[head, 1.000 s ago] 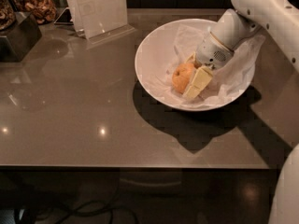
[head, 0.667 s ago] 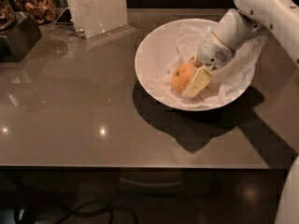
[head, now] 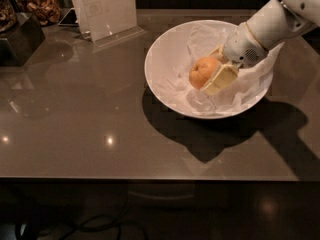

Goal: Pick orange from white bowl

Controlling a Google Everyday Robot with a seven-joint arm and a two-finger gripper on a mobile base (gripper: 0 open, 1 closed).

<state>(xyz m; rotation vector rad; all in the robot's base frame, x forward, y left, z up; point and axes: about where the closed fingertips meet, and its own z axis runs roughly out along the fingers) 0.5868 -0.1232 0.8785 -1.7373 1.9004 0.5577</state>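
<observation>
Now we have our gripper (head: 209,72) down inside the bowl (head: 164,70), reaching in from the right on the end of the white arm (head: 270,26). Its two cream fingers (head: 221,79) sit on either side of the orange (head: 202,72). The near one lies along the fruit's lower right side, and the far one shows just behind its upper right. Both look pressed against the skin, so we read the grip as closed on the orange, at a narrow spread no wider than the fruit. The orange's left half sticks out past the fingertips, toward the middle of the bowl.

The orange is within the bowl's rim, a little right of its centre, above the crumpled paper (head: 252,81) that lines the right half. We cannot tell whether the fruit rests on the paper or hangs just clear of it. The left inner wall of the bowl is bare and smooth.

The bowl stands on the grey-brown table (head: 75,124), toward its back right, and casts a dark shadow forward and to the right. A clear sign stand (head: 107,9) is upright at the back, left of the bowl and apart from it. A dark box (head: 20,39) sits at the far left edge.
</observation>
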